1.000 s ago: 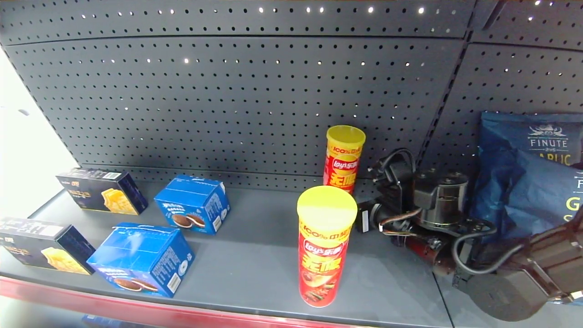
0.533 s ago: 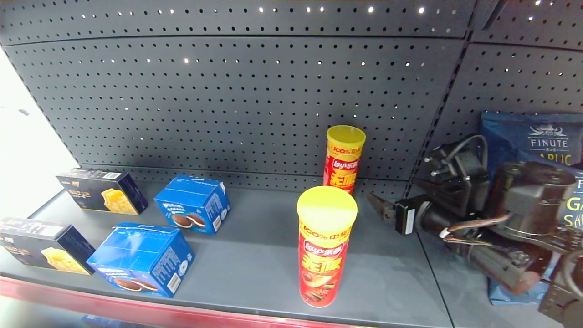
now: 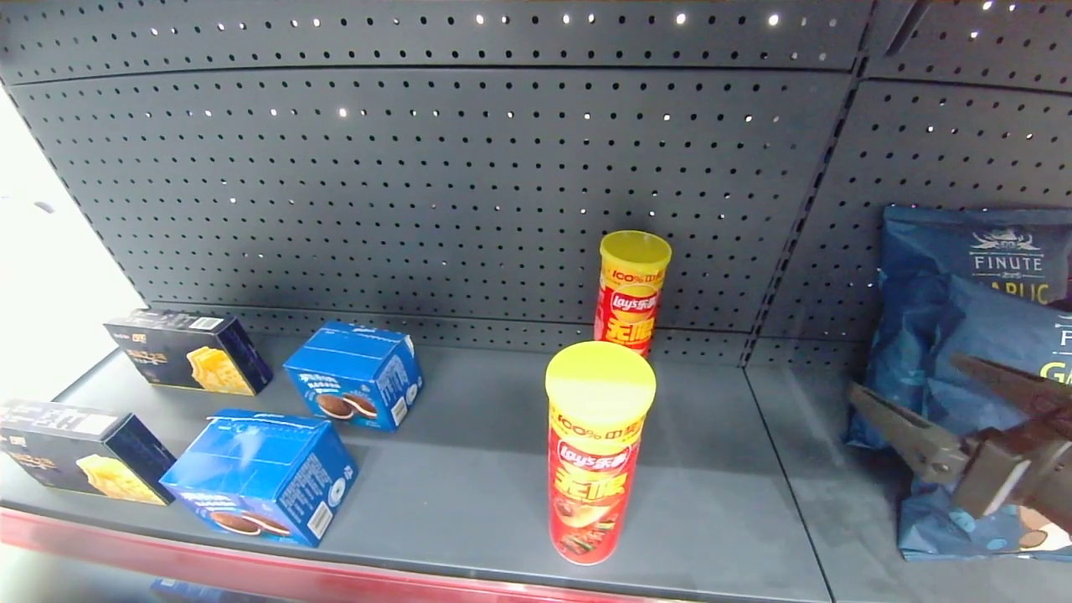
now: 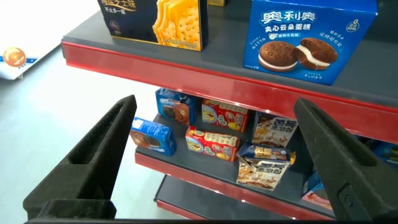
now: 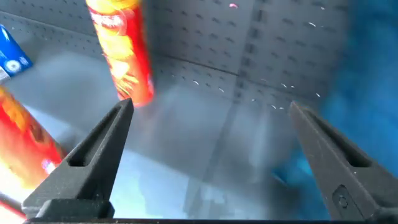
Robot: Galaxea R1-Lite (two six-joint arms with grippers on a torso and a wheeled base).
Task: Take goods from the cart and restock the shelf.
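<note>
The right claw (image 3: 904, 377) is held open and empty before the blue bags (image 3: 963, 285) at the right of the shelf (image 3: 469, 469), with the front chip can (image 3: 596, 452) and the rear chip can (image 3: 632, 289) stood upright to its left, the front one judged nearer.

Head view: right tool (image 3: 909, 377) cut off by rt edge; blue chip bags (image 3: 963, 285) run off same edge. Base of rear chips can (image 3: 633, 289) hidden behind front can (image 3: 596, 452). Rt wrist view: both cans blurred, front can cut at corner. Left wrist view: lower-shelf packs (image 4: 214, 134) plain to see between the jaws.
</note>
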